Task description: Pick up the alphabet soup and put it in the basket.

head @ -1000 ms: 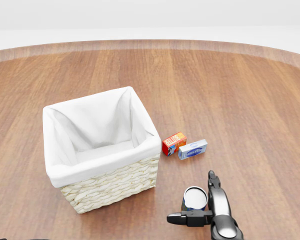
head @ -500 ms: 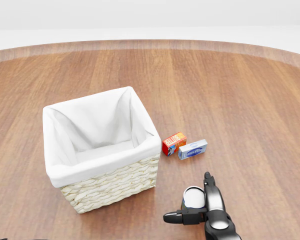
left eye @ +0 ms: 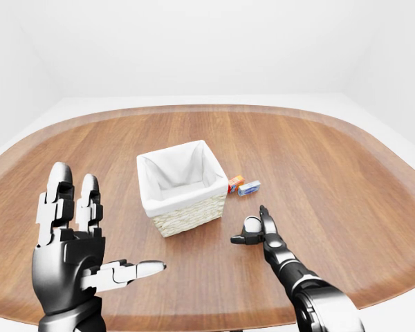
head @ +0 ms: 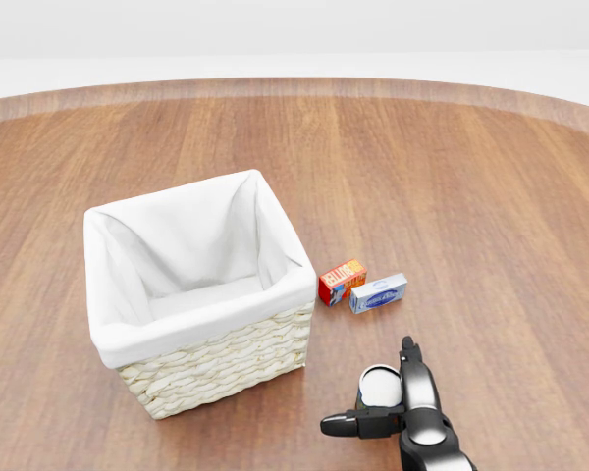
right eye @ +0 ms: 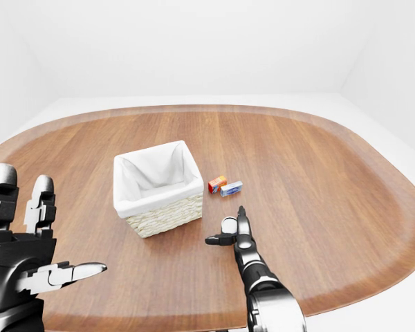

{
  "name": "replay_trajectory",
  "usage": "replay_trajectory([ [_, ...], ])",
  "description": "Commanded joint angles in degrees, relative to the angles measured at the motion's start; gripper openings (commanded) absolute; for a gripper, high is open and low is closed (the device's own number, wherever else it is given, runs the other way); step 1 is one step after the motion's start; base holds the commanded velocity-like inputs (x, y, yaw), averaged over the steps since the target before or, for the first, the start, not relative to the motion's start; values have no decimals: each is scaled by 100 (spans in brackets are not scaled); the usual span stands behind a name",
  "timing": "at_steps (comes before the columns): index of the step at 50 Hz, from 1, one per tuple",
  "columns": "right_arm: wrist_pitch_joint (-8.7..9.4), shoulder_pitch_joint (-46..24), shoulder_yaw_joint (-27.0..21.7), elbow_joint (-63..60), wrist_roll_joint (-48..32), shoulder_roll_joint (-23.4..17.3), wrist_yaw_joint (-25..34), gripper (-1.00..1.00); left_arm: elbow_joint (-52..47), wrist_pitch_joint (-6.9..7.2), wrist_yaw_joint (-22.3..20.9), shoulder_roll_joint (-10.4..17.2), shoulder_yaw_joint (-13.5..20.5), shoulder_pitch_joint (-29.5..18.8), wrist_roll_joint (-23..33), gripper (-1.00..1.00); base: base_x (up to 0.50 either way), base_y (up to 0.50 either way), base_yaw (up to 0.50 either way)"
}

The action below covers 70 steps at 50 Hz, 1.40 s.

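Right hand reaching the can beside the basket.

Left hand (left eye: 72,259) is hovering at the left-eye view's lower left, fingers spread open. The basket (head: 216,368), wicker with white lining, is sitting centre-left on the table (head: 471,177). The can (head: 379,386), upright with a pale lid and dark side, is standing on the table right of the basket, between the right hand's (head: 391,402) open fingers.

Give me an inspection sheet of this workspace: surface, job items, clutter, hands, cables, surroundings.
Surface: round wooden table.
Job's things: alphabet soup can upright on the table, outside the basket, which holds only its white liner.
Clutter: red-orange box and blue box, side by side right of the basket.
Grippers: right hand open, fingers about the can; left hand open, raised, holding nothing.
Cables: nothing seen.
Surroundings: plain white walls, pale floor.
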Motion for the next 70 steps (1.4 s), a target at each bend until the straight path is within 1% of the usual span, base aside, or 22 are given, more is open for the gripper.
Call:
replay_trajectory([
  [1,0,-93,-233,291,32,-82,-95,100,-2,-16,-4,-5,-20,13,16,100,0,0,0],
  [4,0,-134,-257,307,23,-95,-220,100,-7,-13,3,-1,-31,16,22,100,0,0,0],
  [5,0,-149,-234,312,-56,-114,-465,100,-4,-7,7,3,-31,10,19,100,1,0,0],
  [9,0,-185,-257,327,-94,-138,-536,100,2,-6,14,11,-23,3,15,100,0,0,0],
  [17,0,-217,-264,352,-264,-172,-955,100,-31,-15,-5,-2,-9,35,-2,100,0,0,0],
  [20,0,-226,-272,358,-296,-181,-1025,100,-44,-9,-17,-10,14,39,-17,100,0,0,0],
  [27,0,-218,-270,374,-335,-170,-1042,100,-37,-36,-39,-27,17,51,-10,100,0,0,0],
  [47,0,-179,-236,392,-494,-111,-1099,100,-55,-17,-29,-27,0,57,0,100,0,0,0],
  [63,0,-162,-226,384,-537,-83,-1078,100,-41,-35,-25,-22,-19,62,7,100,0,0,0],
  [70,0,-164,-206,356,-532,-60,-1067,100,-62,2,-36,-16,25,49,-46,100,0,0,0],
])
